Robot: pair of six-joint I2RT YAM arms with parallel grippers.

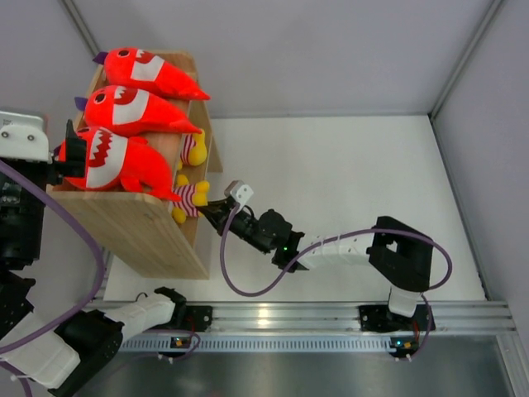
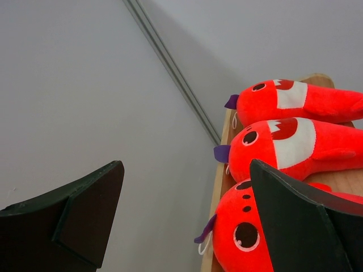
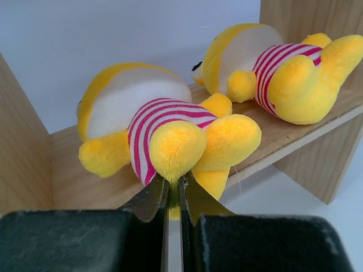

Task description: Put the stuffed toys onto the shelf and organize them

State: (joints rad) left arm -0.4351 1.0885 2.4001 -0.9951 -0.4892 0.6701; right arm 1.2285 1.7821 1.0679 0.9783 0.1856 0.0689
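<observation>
The right hand [image 3: 174, 181] is pressed together on one foot of the near yellow toy [image 3: 159, 136], with only a sliver of yellow plush showing between its fingers. That toy lies straight ahead of the hand on the shelf's inner board [image 3: 283, 133]. Its feet are at the board's front edge, toward the hand, and its head points away into the opening. Its long axis therefore runs roughly in line with the arm's reach, slanting a little to the left in the wrist view. From this, a push forward looks like the move that would seat it deeper.

The second yellow toy [image 3: 272, 68] lies further along the same board, apart from the first.

The overhead view shows the right arm stretched across the white surface [image 1: 347, 182] to the shelf [image 1: 140, 227]. This makes it the nearer arm to both small toys.

The left hand [image 2: 186, 164] is spread with nothing between its fingers. It sits at the far-left end of the top tray, just beside the head of the nearest shark [image 1: 124, 161]. The middle shark [image 1: 136, 112] and far shark [image 1: 149, 73] lie side by side beyond it, noses pointing left.
</observation>
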